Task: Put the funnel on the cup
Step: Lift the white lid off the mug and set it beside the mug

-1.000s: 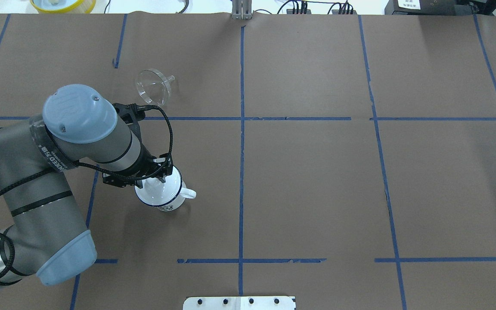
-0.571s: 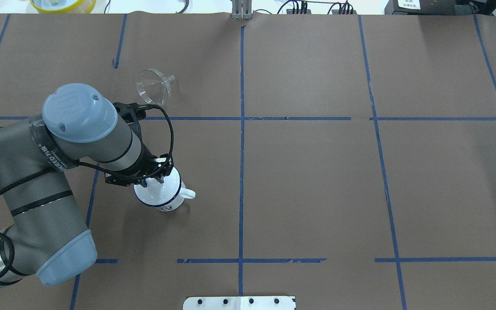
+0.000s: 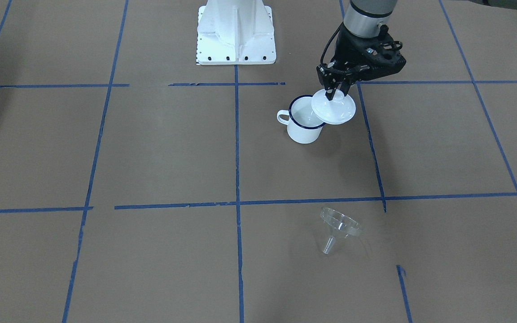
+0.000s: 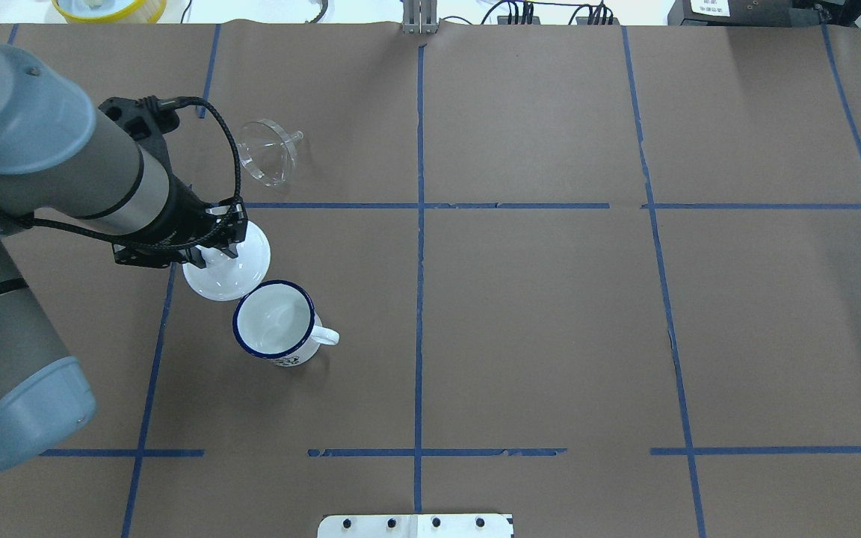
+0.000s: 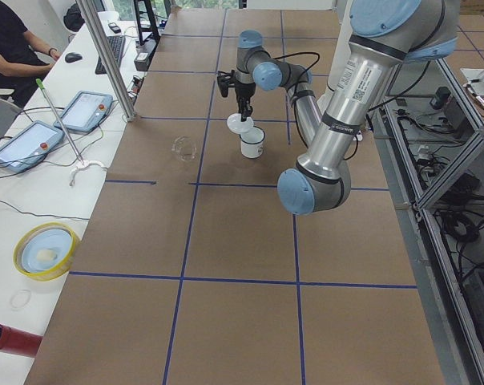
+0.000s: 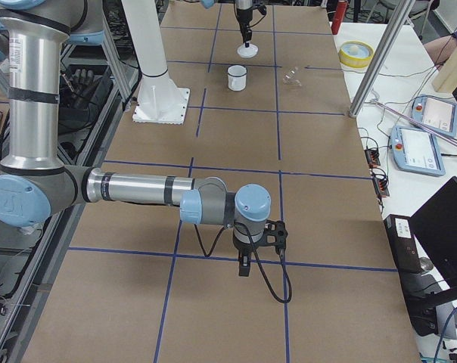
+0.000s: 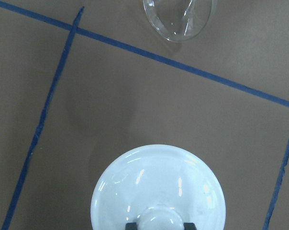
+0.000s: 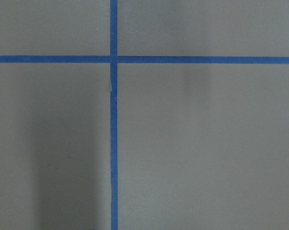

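Lid off the cup, funnel not yet taken up.
The left fingers (image 3: 330, 92) pinch the white lid (image 3: 335, 110) by its knob, held up just beside the uncovered cup (image 3: 303, 128); the funnel (image 3: 340, 226) lies on its side on the tabletop (image 3: 151, 148), well apart (the placing itself remains). The right fingers are spread wide open. The cup's dark print is too small to read.
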